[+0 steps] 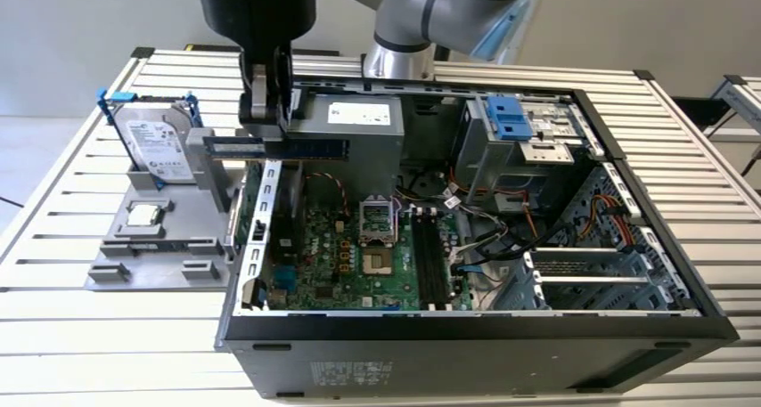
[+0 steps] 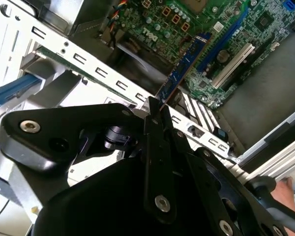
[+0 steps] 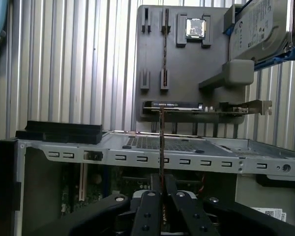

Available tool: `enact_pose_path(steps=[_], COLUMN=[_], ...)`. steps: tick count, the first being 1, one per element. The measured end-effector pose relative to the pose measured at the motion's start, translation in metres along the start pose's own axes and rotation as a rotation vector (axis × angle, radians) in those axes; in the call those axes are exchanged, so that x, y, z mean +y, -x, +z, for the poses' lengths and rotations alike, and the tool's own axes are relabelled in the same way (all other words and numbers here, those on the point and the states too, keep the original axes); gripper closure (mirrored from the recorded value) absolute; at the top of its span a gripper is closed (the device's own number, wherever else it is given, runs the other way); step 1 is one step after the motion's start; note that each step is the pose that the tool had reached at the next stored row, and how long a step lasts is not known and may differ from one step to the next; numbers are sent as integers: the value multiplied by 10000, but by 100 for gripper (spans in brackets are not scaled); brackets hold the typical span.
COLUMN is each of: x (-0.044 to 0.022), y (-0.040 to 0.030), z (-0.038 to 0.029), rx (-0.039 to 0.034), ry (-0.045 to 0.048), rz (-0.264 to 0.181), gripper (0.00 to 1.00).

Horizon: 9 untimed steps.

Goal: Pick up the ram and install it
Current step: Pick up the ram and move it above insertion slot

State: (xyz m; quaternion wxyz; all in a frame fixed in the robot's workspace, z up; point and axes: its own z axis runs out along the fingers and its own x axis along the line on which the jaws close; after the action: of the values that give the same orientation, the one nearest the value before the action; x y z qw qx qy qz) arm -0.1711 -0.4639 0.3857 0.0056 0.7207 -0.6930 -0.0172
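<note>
We are noting the fingers (image 3: 148, 209) pinching the ram (image 1: 312, 146), its long axis lying level and crosswise to the memory slots (image 1: 426, 251).

Slatted metal table (image 1: 60, 180); plain grey wall (image 1: 84, 24)

Little of the print beyond DELL can be made out. A white label with tiny dark print covers the silver box-shaped hard drive (image 1: 159, 147). A white sticker sits on the grey metal power supply box (image 1: 369, 126). Faint lettering marks the black computer case's front panel (image 1: 356, 371) and the green motherboard (image 2: 157, 24).
</note>
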Motion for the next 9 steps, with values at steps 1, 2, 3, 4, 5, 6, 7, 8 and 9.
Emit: enact_pose_path(steps=[1,2,3,4,5,6,7,8,9], x=[-15,-28,-41,-52,-63,-76,-89,-104,-118], y=[-1,-1,-2,-2,-2,-3,-3,-4,-5], z=[0,-1,-1,-2,-2,-2,-3,-3,-4], rx=[0,-1,0,0,0,-1,0,0,0], ry=[0,0,0,0,0,0,1,0,0], rz=[1,0,1,1,1,1,4,7,16], gripper=[100,100,100,100,100,100,100,100,100])
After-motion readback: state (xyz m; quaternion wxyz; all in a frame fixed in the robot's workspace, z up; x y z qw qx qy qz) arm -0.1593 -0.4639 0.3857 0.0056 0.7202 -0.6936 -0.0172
